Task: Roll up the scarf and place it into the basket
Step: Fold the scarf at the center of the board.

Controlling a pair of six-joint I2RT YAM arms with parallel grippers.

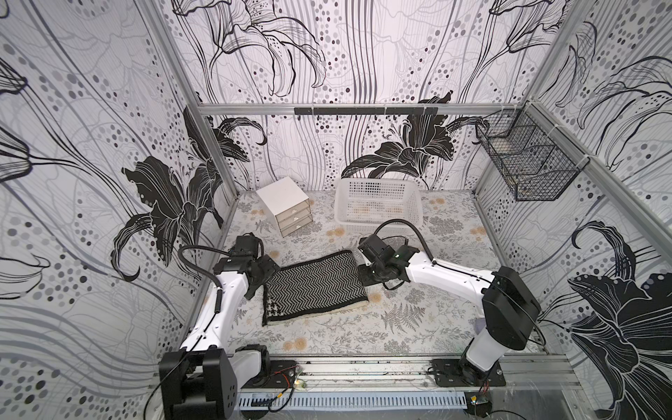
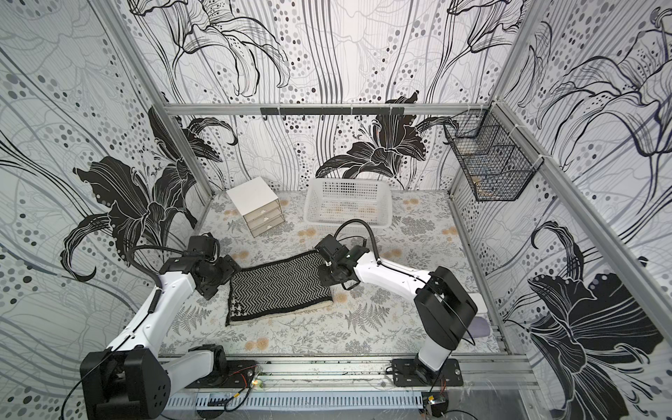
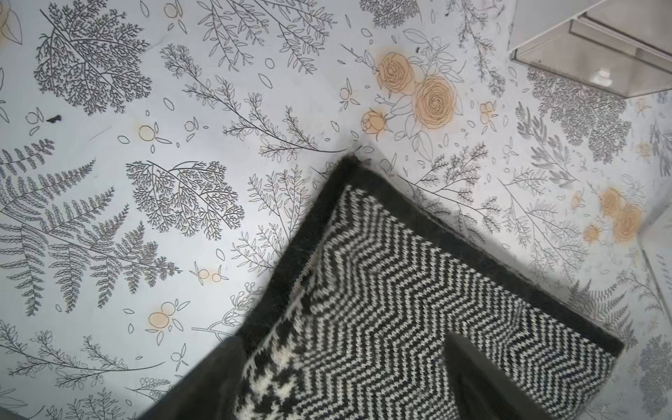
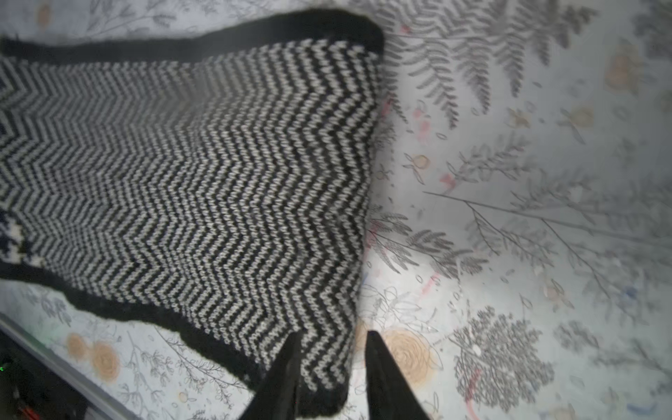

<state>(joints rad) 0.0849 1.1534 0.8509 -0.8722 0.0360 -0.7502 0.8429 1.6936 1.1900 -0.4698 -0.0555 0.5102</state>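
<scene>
The scarf point(image 1: 316, 287) point(image 2: 280, 287) lies folded flat in the middle of the table, herringbone side up, with a patch of houndstooth at its near left corner. My left gripper point(image 1: 264, 278) point(image 3: 345, 336) is open wide at the scarf's far left corner point(image 3: 400, 291), one finger on each side of it. My right gripper point(image 1: 365, 277) point(image 4: 334, 334) sits at the near right corner with its jaws narrowed around it. One finger hangs over the knit. A thin strip of table shows between the cloth and the other finger. The white basket point(image 1: 378, 191) point(image 2: 349, 191) stands empty behind the scarf.
A small white drawer box point(image 1: 283, 203) point(image 3: 600, 43) stands at the back left, next to the basket. A black wire mesh basket point(image 1: 527, 160) hangs on the right wall. Patterned walls close in the table on three sides. Open flowered tabletop runs in front of the scarf.
</scene>
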